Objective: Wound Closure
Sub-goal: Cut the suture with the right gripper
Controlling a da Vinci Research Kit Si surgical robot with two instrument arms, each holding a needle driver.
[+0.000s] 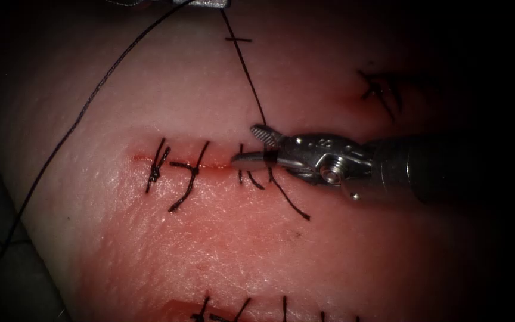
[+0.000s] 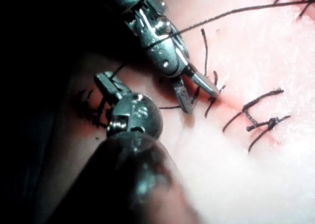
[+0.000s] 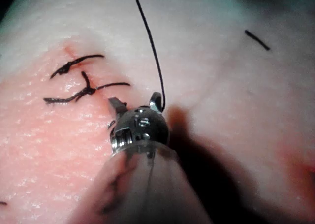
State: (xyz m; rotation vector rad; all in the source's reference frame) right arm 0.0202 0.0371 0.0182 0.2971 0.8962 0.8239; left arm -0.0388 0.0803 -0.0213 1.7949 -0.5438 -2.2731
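Right hand (image 1: 256, 146) spread wide over the cut (image 1: 210, 166) at the third stitch (image 1: 241, 173), thread (image 1: 248, 77) running up between its jaws, unclenched. Left hand (image 2: 106, 83): can't tell.

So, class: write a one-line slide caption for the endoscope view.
Right tool, jaws open astride the thread at the third stitch of the cut in the tissue.

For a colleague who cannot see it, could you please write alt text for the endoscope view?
The right arm's silver needle driver holds its jaws open astride a taut black thread at the red cut in the pale pink tissue. Two knotted black stitches cross the cut to its left.
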